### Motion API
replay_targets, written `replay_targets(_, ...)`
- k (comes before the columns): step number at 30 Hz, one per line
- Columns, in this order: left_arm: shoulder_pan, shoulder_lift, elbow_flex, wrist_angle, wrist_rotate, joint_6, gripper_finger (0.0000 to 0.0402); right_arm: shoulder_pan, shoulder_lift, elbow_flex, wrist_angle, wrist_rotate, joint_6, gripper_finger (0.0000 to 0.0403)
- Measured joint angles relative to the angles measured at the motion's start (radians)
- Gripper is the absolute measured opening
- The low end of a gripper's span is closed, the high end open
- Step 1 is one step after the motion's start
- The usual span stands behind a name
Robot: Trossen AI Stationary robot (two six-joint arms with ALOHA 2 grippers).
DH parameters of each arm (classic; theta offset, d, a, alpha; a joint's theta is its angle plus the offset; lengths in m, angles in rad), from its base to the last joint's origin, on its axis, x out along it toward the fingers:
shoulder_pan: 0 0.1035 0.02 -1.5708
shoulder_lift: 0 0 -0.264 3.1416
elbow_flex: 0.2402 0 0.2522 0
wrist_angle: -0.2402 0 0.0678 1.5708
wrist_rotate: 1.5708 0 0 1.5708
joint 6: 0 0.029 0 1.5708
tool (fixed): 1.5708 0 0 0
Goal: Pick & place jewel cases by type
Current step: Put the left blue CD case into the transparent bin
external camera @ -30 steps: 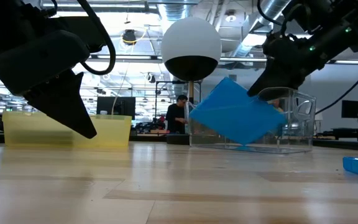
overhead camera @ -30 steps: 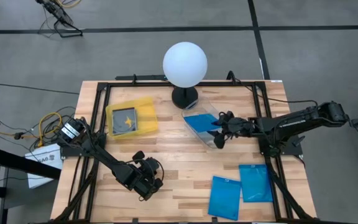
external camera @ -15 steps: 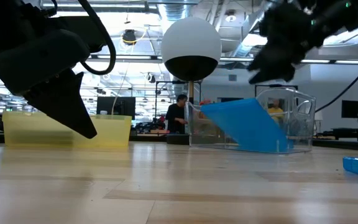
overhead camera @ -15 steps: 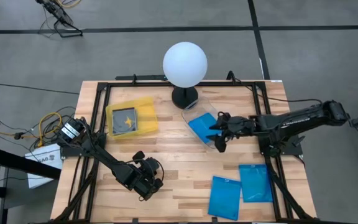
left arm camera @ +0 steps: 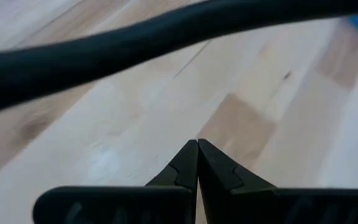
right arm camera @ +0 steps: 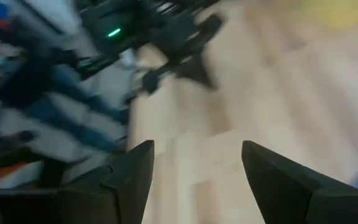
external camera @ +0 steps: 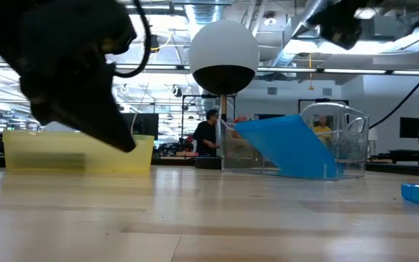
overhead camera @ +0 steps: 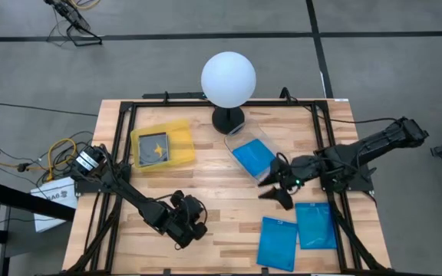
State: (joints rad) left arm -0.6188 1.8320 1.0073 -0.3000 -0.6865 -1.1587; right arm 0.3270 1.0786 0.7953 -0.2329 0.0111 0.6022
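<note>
The desk [overhead camera: 221,207] is made of pale wood planks with a thin black frame round its edges. A big white ball lamp [overhead camera: 228,79] on a black foot stands at the far edge.

A clear tray [overhead camera: 253,153] of thin see-through plastic sits near the middle. One blue case [overhead camera: 253,157] lies in it, flat and square; in the low view it leans with one edge up on the tray wall [external camera: 289,145]. A yellow tray [overhead camera: 162,148] of soft-looking plastic sits well apart on the left side. It holds a dark case [overhead camera: 154,147], though the glare makes it hard to see well.

Two more blue cases [overhead camera: 277,241] [overhead camera: 315,225] lie flat near the front edge on the right side, just beside each other. They look smooth and shiny.

The right pincer [overhead camera: 277,188] hangs over bare wood between the clear tray and the two front cases. Its two dark fingers [right arm camera: 127,180] stand wide apart with nothing between them.

The left pincer [overhead camera: 194,228] is low over the front of the desk, near the left side. Its pointed tips [left arm camera: 198,162] are pressed tight together and hold nothing.

The middle of the desk is open bare wood, with room to move between the trays and the front edge.
</note>
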Motion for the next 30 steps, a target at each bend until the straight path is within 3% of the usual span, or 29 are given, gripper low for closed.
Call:
replay_targets(5, 0.023, 0.0, 0.0, 0.114, 0.018, 0.011, 0.0, 0.094, 0.0, 0.005, -0.011, -0.072, 0.173, 0.0228)
replay_targets(10, 0.05, 0.0, 0.0, 0.203, 0.096, 0.061, 0.0001, 0.192, 0.008, 0.005, -0.078, -0.09, 0.34, 0.0192)
replay_targets(21, 0.063, 0.0, 0.0, 0.281, 0.154, 0.126, 0.0033, 0.379, 0.106, 0.005, -0.156, -0.056, 0.477, 0.001)
replay_targets(30, 0.063, 0.0, 0.0, 0.317, 0.223, 0.121, 0.0036, 0.521, 0.332, 0.004, -0.153, -0.119, 0.641, 0.0004)
